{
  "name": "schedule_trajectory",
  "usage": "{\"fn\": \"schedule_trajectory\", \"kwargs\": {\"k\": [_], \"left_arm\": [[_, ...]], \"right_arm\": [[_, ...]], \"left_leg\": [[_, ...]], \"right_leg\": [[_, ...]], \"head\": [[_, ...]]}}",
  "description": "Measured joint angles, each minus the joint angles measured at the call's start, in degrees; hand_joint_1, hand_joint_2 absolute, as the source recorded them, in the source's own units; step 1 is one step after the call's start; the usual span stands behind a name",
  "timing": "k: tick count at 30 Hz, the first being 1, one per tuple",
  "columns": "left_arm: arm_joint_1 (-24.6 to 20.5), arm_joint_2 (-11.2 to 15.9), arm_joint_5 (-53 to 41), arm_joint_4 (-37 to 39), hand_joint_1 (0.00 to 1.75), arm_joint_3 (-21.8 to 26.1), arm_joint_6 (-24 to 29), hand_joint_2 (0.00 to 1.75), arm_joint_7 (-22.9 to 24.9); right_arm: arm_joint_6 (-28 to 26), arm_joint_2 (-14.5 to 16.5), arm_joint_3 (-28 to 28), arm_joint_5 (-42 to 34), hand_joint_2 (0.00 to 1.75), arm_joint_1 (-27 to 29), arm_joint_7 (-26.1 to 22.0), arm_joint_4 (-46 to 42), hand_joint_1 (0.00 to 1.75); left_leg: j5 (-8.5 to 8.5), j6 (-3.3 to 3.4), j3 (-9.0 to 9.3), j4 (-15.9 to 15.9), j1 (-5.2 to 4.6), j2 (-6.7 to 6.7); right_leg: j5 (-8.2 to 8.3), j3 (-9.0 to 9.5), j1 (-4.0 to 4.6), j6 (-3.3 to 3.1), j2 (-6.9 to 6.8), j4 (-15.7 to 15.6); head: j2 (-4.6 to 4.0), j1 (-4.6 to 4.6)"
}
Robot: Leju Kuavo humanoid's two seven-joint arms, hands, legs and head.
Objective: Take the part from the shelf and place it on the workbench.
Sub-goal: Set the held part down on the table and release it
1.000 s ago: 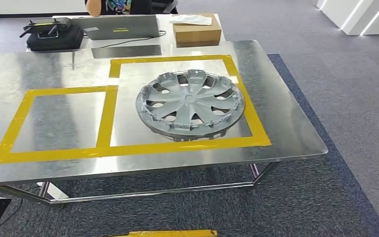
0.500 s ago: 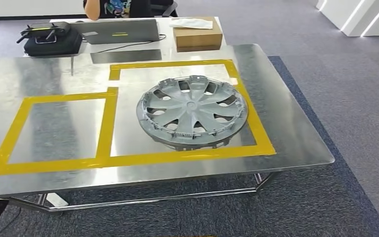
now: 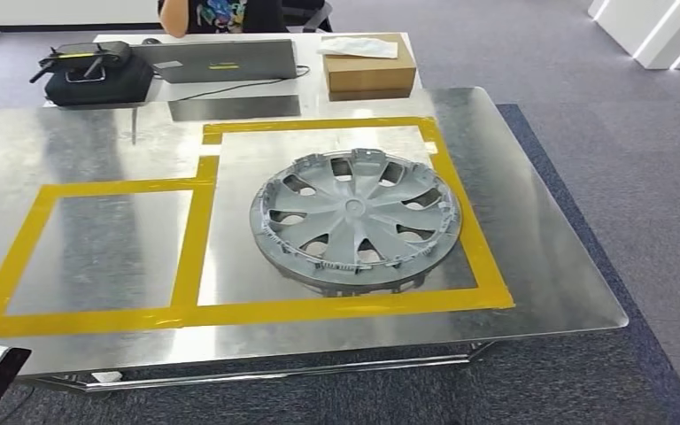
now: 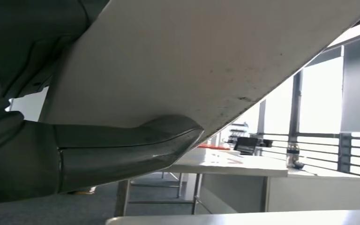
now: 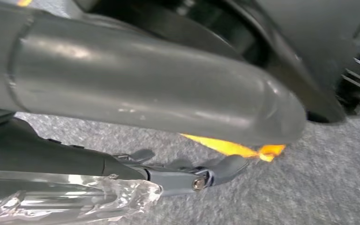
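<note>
Left hand [image 4: 122, 145]: you see its thumb lying against a pale slanted surface [image 4: 192, 56]; its fingers are hidden, so whether it is open or closed cannot be told. On the workbench [image 3: 540, 248], the left square of yellow tape [image 3: 190, 239] is bare metal. The grey wheel cover [image 3: 354, 221] lies flat inside the right square, its rim near the tape on the right. Against the earlier head views the whole scene has shifted, so the camera moved; the cover kept its place in the square. Right hand [image 5: 168, 108]: spread over carpet [image 5: 333, 187], thumb apart from fingers [image 5: 215, 171], nothing between them. Judgement: placement looks done.
</note>
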Motion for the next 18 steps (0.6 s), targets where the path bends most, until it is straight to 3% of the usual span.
{"fn": "schedule_trajectory", "kwargs": {"k": [3, 6, 7, 8, 9, 11, 12, 13, 15, 18], "left_arm": [[-0.8, 1.9, 0.0, 1.2, 1.75, -0.2, -0.9, 1.75, 1.0], [-1.8, 4.5, 0.8, 3.2, 1.75, -0.2, -3.8, 1.75, 2.9], [-2.2, 5.5, 1.2, 4.3, 1.75, 0.0, -5.1, 1.75, 3.6], [-2.6, 6.6, 1.8, 5.4, 1.75, 0.2, -6.5, 1.75, 4.2], [-3.0, 7.7, 2.3, 6.5, 1.75, 0.5, -7.9, 1.75, 4.7], [-4.0, 10.0, 3.2, 8.8, 1.75, 1.3, -10.2, 1.75, 5.5], [-4.5, 11.0, 3.5, 9.9, 1.75, 1.7, -11.0, 1.75, 5.7], [-4.9, 11.9, 3.7, 10.9, 1.75, 2.1, -11.4, 1.75, 5.8], [-5.4, 13.3, 4.1, 12.4, 1.75, 2.7, -12.0, 1.75, 5.9], [-6.1, 14.6, 4.7, 14.2, 1.75, 3.1, -13.4, 1.75, 6.1]], "right_arm": [[0.1, 0.0, 0.0, 0.0, 0.0, -0.1, 0.0, 0.0, 0.0], [0.2, 0.0, 0.0, -0.3, 0.0, -0.3, 0.0, 0.0, 0.0], [0.3, 0.0, 0.0, -0.4, 0.0, -0.4, 0.0, 0.0, 0.0], [0.5, 0.0, 0.0, -0.4, 0.0, -0.4, 0.0, 0.0, 0.0], [0.6, 0.0, 0.0, -0.5, 0.0, -0.4, 0.0, 0.0, 0.0], [0.8, 0.0, 0.1, -0.5, 0.0, -0.5, 0.0, 0.0, 0.0], [0.9, 0.0, 0.2, -0.5, 0.0, -0.5, 0.0, 0.0, 0.0], [0.9, 0.0, 0.2, -0.5, 0.0, -0.6, 0.0, 0.0, 0.0], [1.0, 0.0, 0.3, -0.6, 0.0, -0.7, 0.1, 0.0, 0.0], [1.1, 0.0, 0.4, -0.6, 0.0, -0.8, 0.1, 0.0, 0.0]], "left_leg": [[0.12, -0.97, -1.35, 3.4, 0.03, 0.14], [-3.74, -1.72, -7.14, 12.4, 0.16, 0.21], [-4.67, -1.88, -8.78, 14.1, 0.19, 0.21], [-4.39, -1.94, -9.69, 14.4, 0.2, 0.21], [-2.77, -1.87, -9.69, 12.9, 0.2, 0.21], [2.33, -1.38, -7.71, 6.3, 0.09, 0.25], [3.63, -1.07, -6.8, 3.1, -0.05, 0.31], [4.39, -0.74, -6.2, 1.1, -0.21, 0.36], [4.57, -0.44, -6.09, -0.1, -0.4, 0.41], [5.67, -0.81, -5.97, -0.5, -0.32, 0.32]], "right_leg": [[0.23, 1.49, -0.37, -0.83, 0.03, -1.2], [-0.26, 2.51, -0.47, -1.43, 0.05, -1.8], [-0.48, 2.71, -0.43, -1.54, 0.08, -1.8], [-0.69, 2.95, -0.37, -1.59, 0.11, -1.8], [-0.89, 3.25, -0.31, -1.6, 0.16, -1.8], [-1.23, 3.86, -0.21, -1.52, 0.21, -1.8], [-1.3, 4.0, -0.14, -1.4, 0.24, -1.8], [-1.36, 3.98, -0.08, -1.19, 0.24, -1.8], [-1.51, 3.84, 0.07, -0.81, 0.22, -1.8], [-1.54, 4.0, 0.23, -1.65, 0.16, -2.0]], "head": [[0.0, -0.14], [0.0, -0.2], [0.0, -0.2], [0.0, -0.22], [0.0, -0.21], [0.0, -0.2], [0.0, -0.23], [0.0, -0.22], [0.0, -0.24], [0.0, -0.15]]}}
